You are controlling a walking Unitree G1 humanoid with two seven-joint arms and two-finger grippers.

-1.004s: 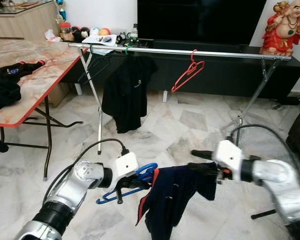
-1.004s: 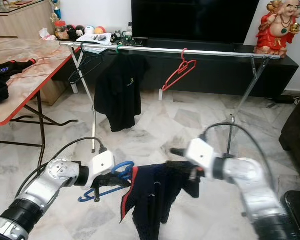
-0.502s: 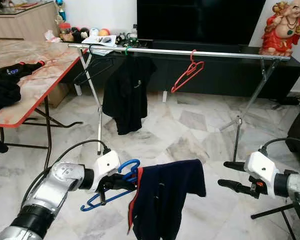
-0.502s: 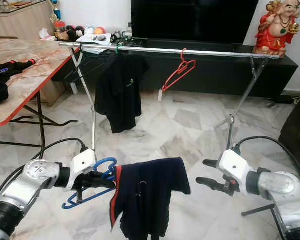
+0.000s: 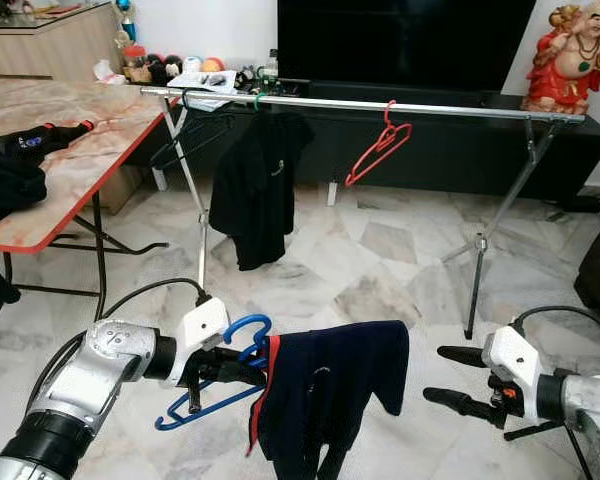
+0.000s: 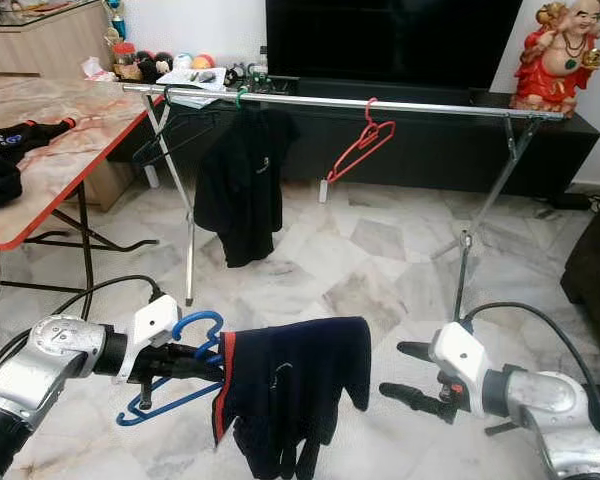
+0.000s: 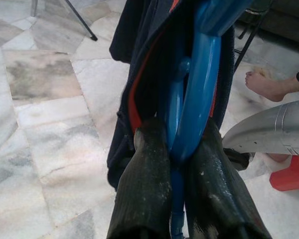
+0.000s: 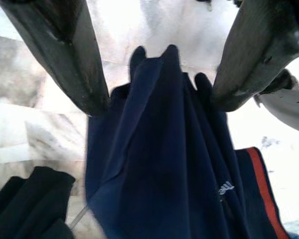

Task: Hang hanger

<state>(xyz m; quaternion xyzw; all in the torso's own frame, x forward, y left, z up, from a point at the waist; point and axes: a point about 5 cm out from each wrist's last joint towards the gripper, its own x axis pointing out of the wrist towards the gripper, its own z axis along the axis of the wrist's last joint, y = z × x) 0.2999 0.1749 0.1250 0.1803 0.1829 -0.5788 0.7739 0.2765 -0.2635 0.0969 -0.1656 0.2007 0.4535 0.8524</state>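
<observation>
Your left end effector [image 5: 223, 369] grips the blue plastic hanger [image 5: 212, 382] carrying a navy garment [image 5: 325, 395] — lower centre; right end effector [image 5: 450, 377] open, apart.

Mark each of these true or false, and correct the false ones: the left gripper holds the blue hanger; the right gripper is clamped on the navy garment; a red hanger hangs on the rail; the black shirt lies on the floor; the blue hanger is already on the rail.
1. The left gripper holds the blue hanger. True.
2. The right gripper is clamped on the navy garment. False: it is open, beside the garment and apart from it.
3. A red hanger hangs on the rail. True.
4. The black shirt lies on the floor. False: it hangs from the rail.
5. The blue hanger is already on the rail. False: it is low, in front of the robot.
</observation>
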